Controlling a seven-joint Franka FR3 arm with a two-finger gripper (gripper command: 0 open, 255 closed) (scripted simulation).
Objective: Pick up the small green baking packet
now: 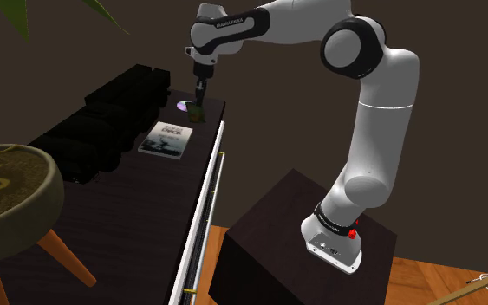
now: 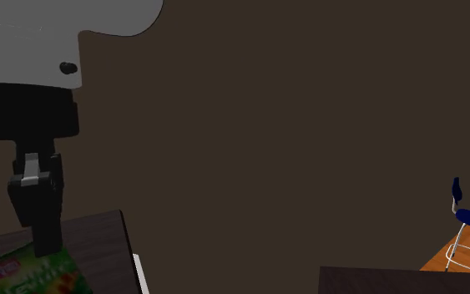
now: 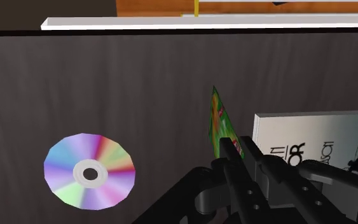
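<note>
Since the jaws look pinched on the green packet (image 3: 221, 125), edge-on at the desk (image 3: 171, 76) between disc (image 3: 89, 170) and book (image 3: 317, 143), lift straight up, slowly. Thin, floppy hold, so I'd expect twist or slip if jerked.

Hand (image 1: 200, 102) sits low at the far end of the table (image 1: 146, 208), clamped on the upright green packet (image 3: 222, 124). Disc (image 3: 89, 170) lies flat near one side, book (image 3: 323, 143) flat just beside the other; both low. Black boxes (image 1: 103, 121) wall off the shoulder view's left. Open air above; open table toward the planter (image 1: 8, 186).
</note>
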